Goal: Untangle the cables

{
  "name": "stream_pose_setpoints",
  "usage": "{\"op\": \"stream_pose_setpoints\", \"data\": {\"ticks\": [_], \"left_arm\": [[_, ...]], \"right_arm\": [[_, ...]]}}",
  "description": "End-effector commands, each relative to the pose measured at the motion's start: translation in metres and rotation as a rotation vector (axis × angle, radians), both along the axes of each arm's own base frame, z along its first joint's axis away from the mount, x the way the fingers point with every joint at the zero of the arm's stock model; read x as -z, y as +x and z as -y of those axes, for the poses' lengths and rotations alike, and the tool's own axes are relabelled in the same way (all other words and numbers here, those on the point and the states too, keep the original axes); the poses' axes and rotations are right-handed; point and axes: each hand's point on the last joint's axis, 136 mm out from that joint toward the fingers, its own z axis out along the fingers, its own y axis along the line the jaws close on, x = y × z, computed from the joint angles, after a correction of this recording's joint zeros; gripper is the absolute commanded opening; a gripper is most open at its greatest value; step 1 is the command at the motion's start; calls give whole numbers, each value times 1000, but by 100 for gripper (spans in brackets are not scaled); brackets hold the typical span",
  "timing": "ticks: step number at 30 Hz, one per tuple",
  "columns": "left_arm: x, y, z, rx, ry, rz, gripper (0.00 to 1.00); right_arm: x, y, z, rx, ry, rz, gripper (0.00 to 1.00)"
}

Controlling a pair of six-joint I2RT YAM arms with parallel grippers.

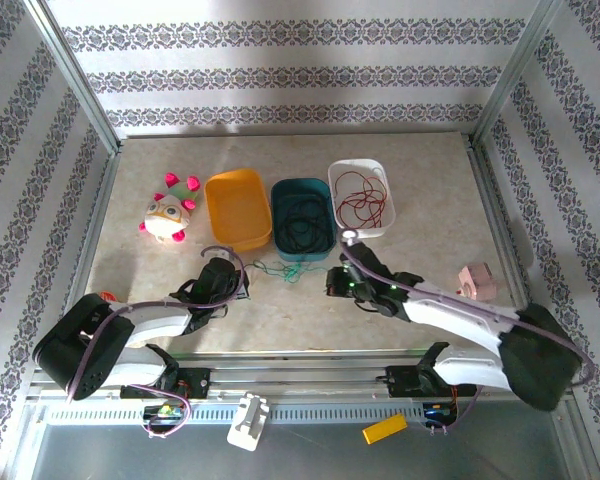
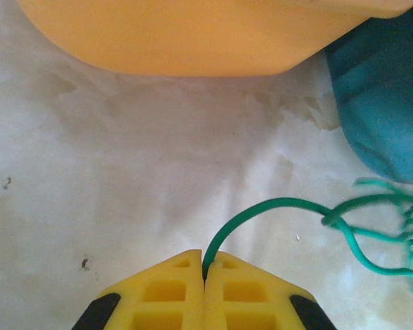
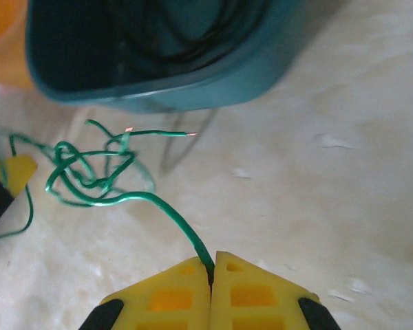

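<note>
Green cable [image 1: 283, 270] lies knotted on the table [image 1: 430, 225], just at 6 o'clock of the teal tray [image 1: 302, 256], between the two grippers. The left gripper [image 2: 205, 267] sits at 9 o'clock of the knot, its yellow jaws pressed together on a strand of the green cable, which arches away toward 3 o'clock into the tangle. The right gripper [image 3: 212, 267] sits at 3 o'clock of the knot, its jaws likewise clamped on a green strand that runs toward 10 o'clock into the loops. Black cables [image 1: 300, 220] coil inside the teal tray. Red cables [image 1: 363, 197] lie in the white tray [image 1: 358, 164], at 3 o'clock of the teal one. The orange tray [image 1: 237, 207] stands at 9 o'clock of it.
</note>
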Motion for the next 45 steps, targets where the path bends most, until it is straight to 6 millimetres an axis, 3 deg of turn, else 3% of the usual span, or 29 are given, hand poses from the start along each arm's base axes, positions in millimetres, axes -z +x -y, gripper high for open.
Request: {"op": "stream_pose_setpoints", "data": {"ticks": [1, 5, 9, 16, 21, 23, 25, 29, 32, 34, 36, 40, 45], "left_arm": [[14, -9, -23, -58, 90, -42, 0], [13, -9, -21, -50, 87, -46, 0], [13, -9, -23, -58, 93, -51, 0], [10, -12, -38, -111, 150, -77, 0], [5, -15, -60, -196, 156, -101, 0], [-1, -14, -56, -173, 123, -79, 0], [-9, -11, -45, -117, 90, -52, 0], [-18, -9, -21, -20, -7, -20, 0], [-18, -8, -9, 28, -42, -27, 0], [-15, -7, -3, 54, -48, -42, 0], [-12, -7, -1, 63, -43, -55, 0], [-9, -6, 3, 79, -38, -68, 0], [-4, -9, 0, 74, -4, -96, 0]], "right_arm": [[8, 1, 53, 256, -11, -16, 0], [12, -4, 90, 438, 87, -32, 0], [33, -21, 128, 621, 123, -94, 0], [43, -49, 177, 782, -3, -159, 0], [46, -64, 202, 817, -161, -224, 0], [48, -64, 205, 810, -187, -235, 0], [37, -54, 200, 786, -170, -209, 0], [23, -26, 167, 611, -80, -120, 0], [-4, -5, 118, 390, 36, 24, 15], [-24, -2, 79, 216, 84, 109, 31], [-35, -5, 46, 77, 92, 141, 39], [-30, -19, -18, -191, 56, 108, 44], [-12, -25, -74, -373, -6, 50, 43]]}}
